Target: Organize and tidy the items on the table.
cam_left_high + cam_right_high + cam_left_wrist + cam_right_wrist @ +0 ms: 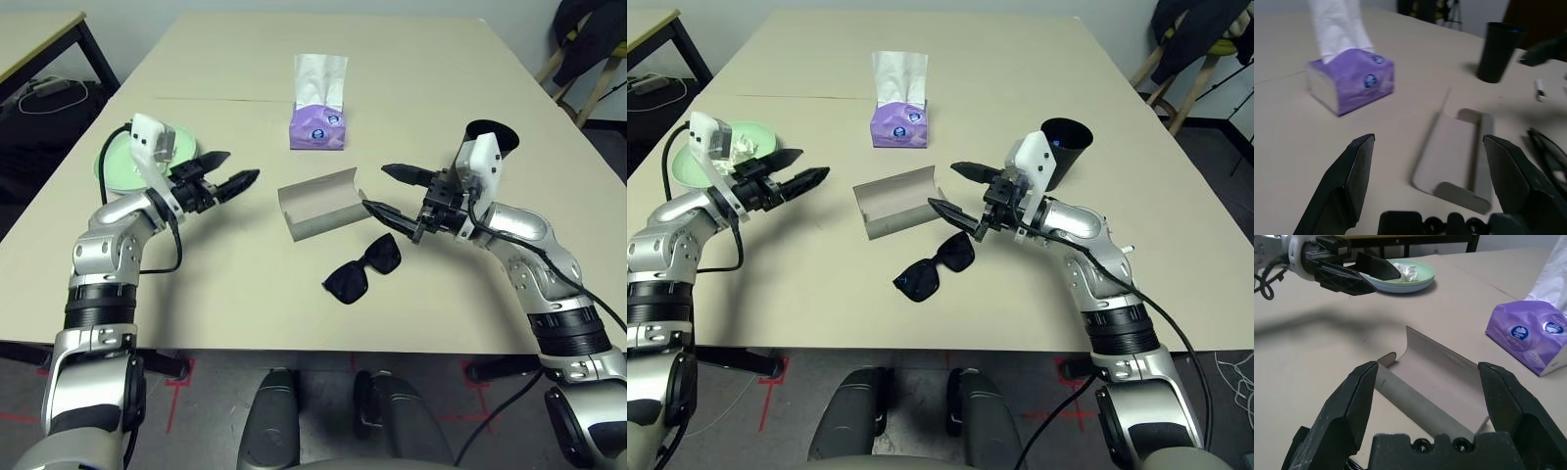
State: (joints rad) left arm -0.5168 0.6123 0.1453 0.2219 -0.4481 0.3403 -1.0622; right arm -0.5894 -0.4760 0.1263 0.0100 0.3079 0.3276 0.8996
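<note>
Both claws released, left claw and right claw flanking open glasses case; risked shoving it onto sunglasses.

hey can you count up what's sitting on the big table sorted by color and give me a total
Black: 2, the sunglasses and the cup
Grey: 1, the open glasses case
Purple: 1, the tissue box
Green and blue: 2, the stacked plates
White: 2, the crumpled tissue on the plates and the small pen
Total: 8
</note>
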